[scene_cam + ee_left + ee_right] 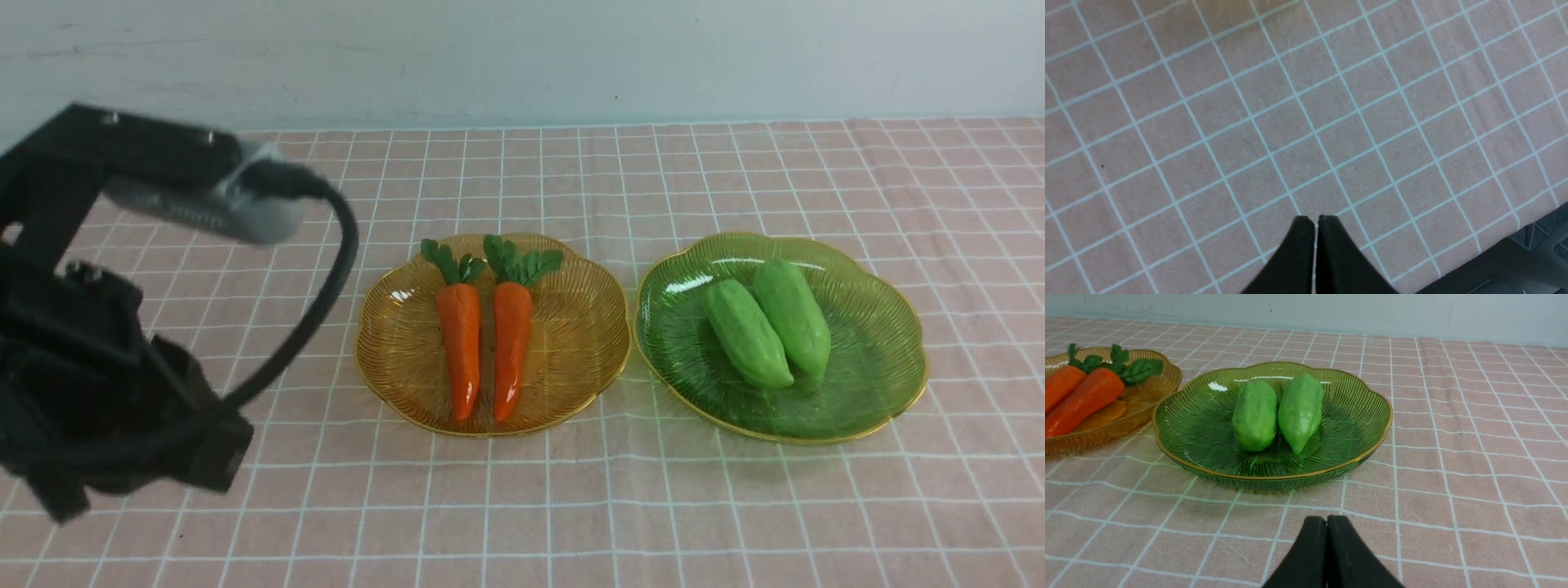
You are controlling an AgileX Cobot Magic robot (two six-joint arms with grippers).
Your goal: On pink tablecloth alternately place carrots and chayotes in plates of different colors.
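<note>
Two orange carrots (482,343) with green tops lie side by side in the amber plate (571,359) at the middle of the pink tablecloth (571,506). Two light-green chayotes (767,327) lie together in the green plate (873,367) to its right. In the right wrist view the chayotes (1276,412) sit in the green plate (1200,428), with the carrots (1081,396) beside. My left gripper (1316,222) is shut and empty above bare cloth (1306,122). My right gripper (1326,520) is shut and empty, short of the green plate. The left arm (98,343) is at the left; the right arm is out of the front view.
A pale wall (522,57) runs along the far edge of the cloth. A dark edge (1515,261) borders the cloth in the left wrist view.
</note>
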